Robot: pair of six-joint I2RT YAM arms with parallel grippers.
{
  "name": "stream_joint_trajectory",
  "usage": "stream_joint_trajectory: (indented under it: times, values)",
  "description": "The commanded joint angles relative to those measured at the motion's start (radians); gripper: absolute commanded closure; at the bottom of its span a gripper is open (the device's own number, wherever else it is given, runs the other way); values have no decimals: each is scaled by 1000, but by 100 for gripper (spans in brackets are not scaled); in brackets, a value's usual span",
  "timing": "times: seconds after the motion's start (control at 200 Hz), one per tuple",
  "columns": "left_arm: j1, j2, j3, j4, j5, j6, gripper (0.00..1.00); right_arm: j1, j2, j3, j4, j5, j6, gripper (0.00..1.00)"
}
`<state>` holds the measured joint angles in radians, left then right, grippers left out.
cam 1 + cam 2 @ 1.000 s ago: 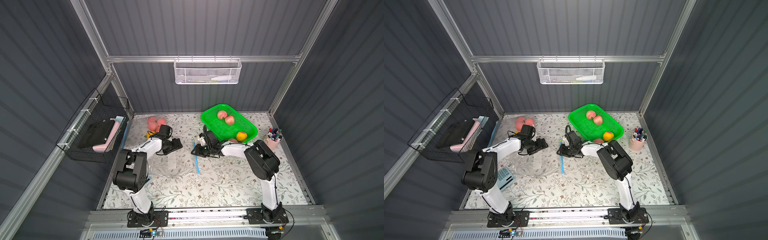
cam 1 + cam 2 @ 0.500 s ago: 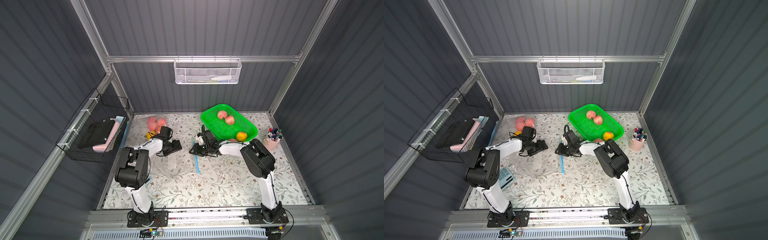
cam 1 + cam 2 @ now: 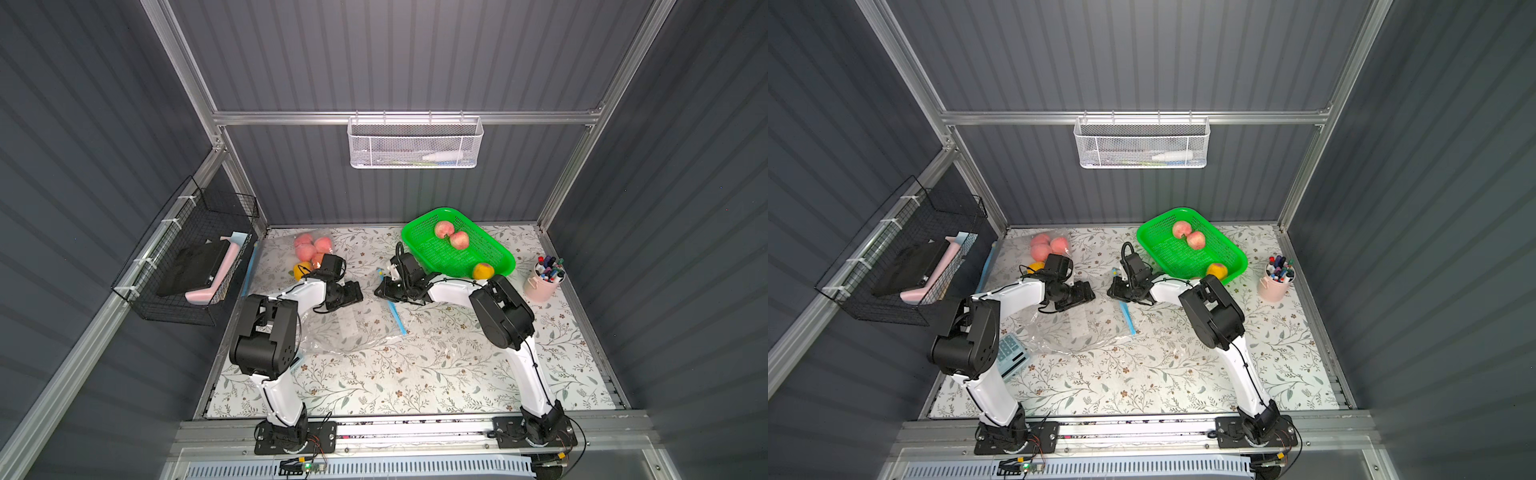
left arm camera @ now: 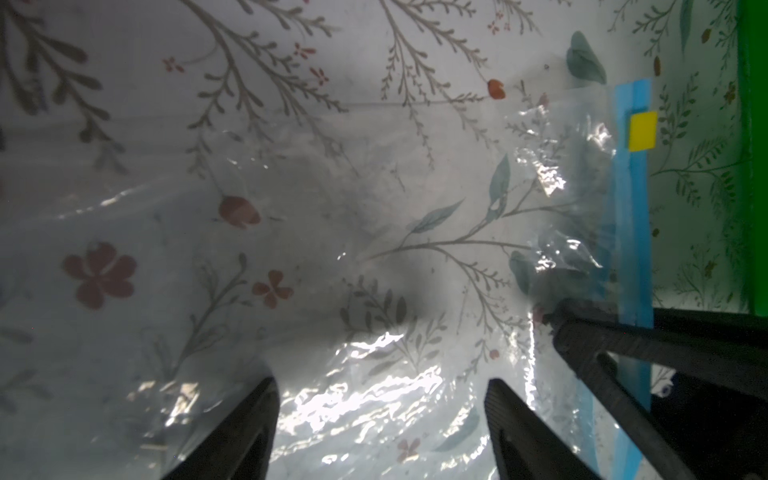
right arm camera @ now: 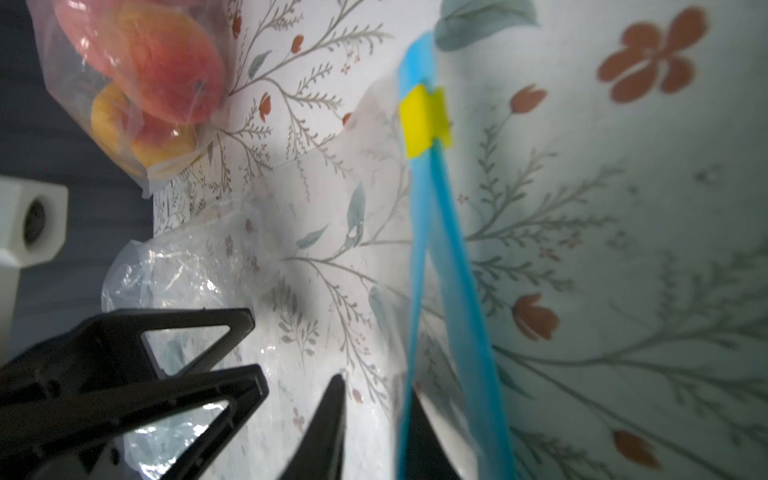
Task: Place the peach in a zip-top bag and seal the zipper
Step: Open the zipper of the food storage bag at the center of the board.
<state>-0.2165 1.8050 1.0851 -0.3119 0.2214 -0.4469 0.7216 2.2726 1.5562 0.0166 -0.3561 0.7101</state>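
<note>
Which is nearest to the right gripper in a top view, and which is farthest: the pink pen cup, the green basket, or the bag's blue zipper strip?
Seen in a top view, from the right gripper:
1. blue zipper strip: directly at its tip.
2. green basket: just behind, to its right.
3. pink pen cup: farther out on the robot's right side.

Overhead stereo pair, two close wrist views

White arms (image 3: 305, 291), black joints (image 3: 266, 332), cables

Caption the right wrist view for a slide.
Right claw pinches the bag's blue zipper strip, yellow slider ahead, bagged peaches beyond.
</note>
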Motion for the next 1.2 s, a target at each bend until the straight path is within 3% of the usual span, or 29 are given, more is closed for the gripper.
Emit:
stream_joint_trajectory:
  times: [0.0,0.055,0.305,0.55,0.961,1.196]
  values:
    - [-4,-3,-37,-76,-18,42,21,-7,2,12,-20,40,37,94]
    - [-4,-25,-32,-62,-13,39,20,-8,-27,-15,-8,55,47,100]
    - [-39,-182,-34,-33,106,9,14,-12,-339,-347,153,228,173,100]
    - [-207,-329,-40,-34,48,5,12,-10,-610,-651,265,326,436,100]
    - [-519,-434,-123,0,-111,6,16,20,-650,-627,146,361,581,100]
    - [-578,-370,-123,34,-152,-36,20,33,-653,-604,103,378,626,100]
